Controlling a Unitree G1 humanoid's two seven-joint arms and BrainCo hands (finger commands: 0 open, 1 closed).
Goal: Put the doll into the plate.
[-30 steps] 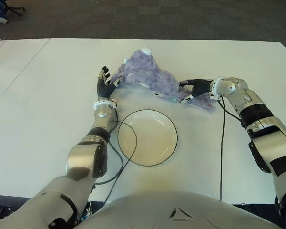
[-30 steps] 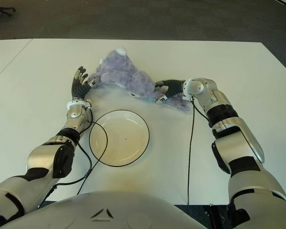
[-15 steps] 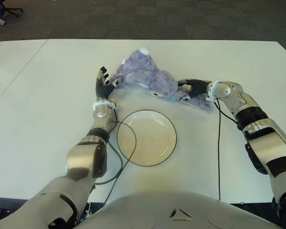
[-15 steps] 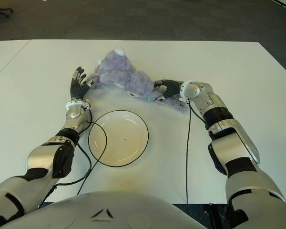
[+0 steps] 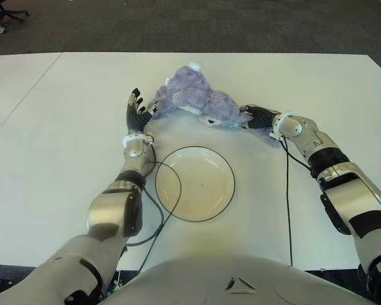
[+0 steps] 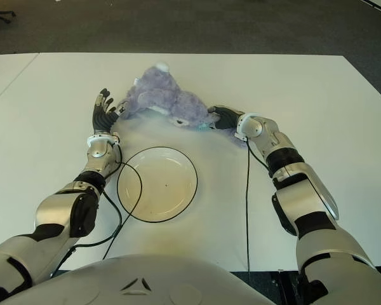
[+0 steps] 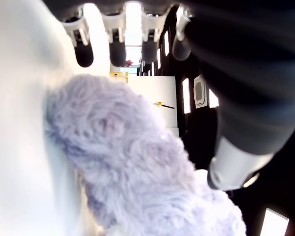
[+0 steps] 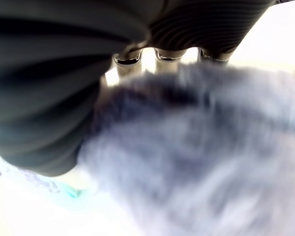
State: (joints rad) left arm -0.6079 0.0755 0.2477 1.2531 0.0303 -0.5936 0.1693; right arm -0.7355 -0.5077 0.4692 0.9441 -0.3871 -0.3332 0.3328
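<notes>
You've got a fuzzy plush cloth doll, glossy smooth plate w/ dark rim, matt white counter, ribbed black rubbery fingers

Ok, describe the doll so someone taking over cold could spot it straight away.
On the white table, look past the far rim of the round black-edged plate. The doll lies there between the left hand and the right hand, which presses into its right end. It is the only soft, fuzzy purple thing, with a white tip at its far end.
</notes>
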